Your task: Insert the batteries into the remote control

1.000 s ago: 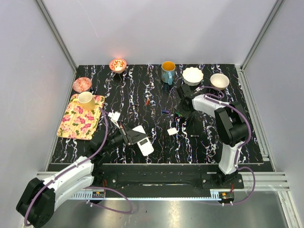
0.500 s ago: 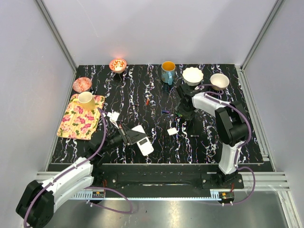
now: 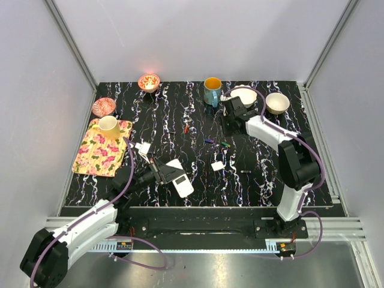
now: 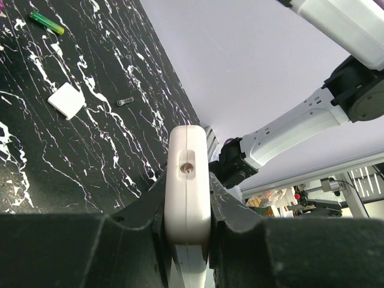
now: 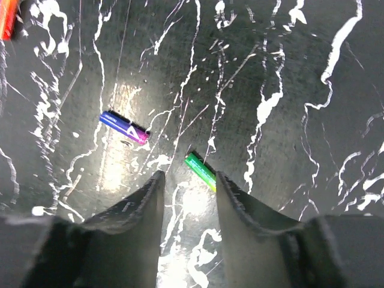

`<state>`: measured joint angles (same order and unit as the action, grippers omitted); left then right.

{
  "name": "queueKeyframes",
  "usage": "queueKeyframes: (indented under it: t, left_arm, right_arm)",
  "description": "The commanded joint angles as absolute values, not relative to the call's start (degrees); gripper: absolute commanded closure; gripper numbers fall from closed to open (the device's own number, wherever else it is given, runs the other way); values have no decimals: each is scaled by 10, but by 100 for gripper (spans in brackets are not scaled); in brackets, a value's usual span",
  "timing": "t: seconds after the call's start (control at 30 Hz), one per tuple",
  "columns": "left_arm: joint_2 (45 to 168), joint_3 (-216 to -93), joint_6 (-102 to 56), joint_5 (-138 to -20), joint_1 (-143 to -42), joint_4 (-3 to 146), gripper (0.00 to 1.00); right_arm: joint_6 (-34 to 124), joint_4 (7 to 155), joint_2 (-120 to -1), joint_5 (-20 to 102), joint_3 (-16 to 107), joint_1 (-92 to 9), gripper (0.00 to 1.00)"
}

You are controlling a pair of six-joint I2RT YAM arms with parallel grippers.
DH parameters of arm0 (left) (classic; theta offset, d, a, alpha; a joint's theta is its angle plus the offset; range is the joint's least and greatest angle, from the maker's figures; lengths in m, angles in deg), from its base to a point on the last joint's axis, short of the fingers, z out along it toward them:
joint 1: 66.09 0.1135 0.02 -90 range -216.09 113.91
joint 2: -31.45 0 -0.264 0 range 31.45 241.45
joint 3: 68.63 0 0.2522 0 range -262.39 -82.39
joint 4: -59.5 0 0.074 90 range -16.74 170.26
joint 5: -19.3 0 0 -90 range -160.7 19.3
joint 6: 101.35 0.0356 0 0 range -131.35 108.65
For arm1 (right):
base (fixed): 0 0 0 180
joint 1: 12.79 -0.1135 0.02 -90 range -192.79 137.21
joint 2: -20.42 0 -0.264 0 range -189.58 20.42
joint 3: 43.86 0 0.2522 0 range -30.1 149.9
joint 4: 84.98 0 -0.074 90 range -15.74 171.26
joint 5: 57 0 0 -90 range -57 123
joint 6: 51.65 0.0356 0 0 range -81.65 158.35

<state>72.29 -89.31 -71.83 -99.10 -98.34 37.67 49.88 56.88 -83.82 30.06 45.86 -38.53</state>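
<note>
The white remote control [image 3: 182, 180] is held flat near the front left, with my left gripper [image 3: 163, 171] shut on it. In the left wrist view its narrow end [image 4: 188, 180] sits clamped between the fingers. Three batteries lie mid-table: a reddish-orange one [image 3: 186, 128], a blue-purple one [image 3: 208, 141] and a green one [image 3: 225, 144]. My right gripper [image 3: 228, 127] hovers just behind them, open and holding nothing. Below it lie the blue-purple battery [image 5: 124, 128], the green battery [image 5: 201, 171] just past the right gripper [image 5: 188, 177], and the orange battery [image 5: 7, 18] at the top left corner.
A small white square cover [image 3: 217, 165] and a small grey battery lie right of the remote. A floral tray [image 3: 96, 157] with a yellow cup [image 3: 108, 126] stands at the left. Bowls [image 3: 149, 81] [image 3: 104, 107] [image 3: 243, 95] [image 3: 277, 102] and a teal mug [image 3: 212, 90] line the back.
My right arm has drawn back toward the far side, away from the cover and batteries, and its jaws stand a little narrower. The left gripper and remote have not moved.
</note>
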Motion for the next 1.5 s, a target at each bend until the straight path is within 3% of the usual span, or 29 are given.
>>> queueKeyframes:
  t: [0.0, 0.2, 0.7, 1.47]
  left_arm:
    - [703, -892, -720, -990, -984, 356, 100]
    - [702, -892, -717, -993, -984, 356, 100]
    - [722, -887, -718, -997, -984, 335, 100]
    - [718, -879, -723, -999, -984, 325, 100]
  right_arm:
    - [358, 603, -871, 353, 471, -391, 59]
    - [332, 562, -917, 335, 515, -390, 60]
    - [327, 566, -926, 333, 488, -409, 58]
    - [354, 543, -947, 295, 472, -412, 72]
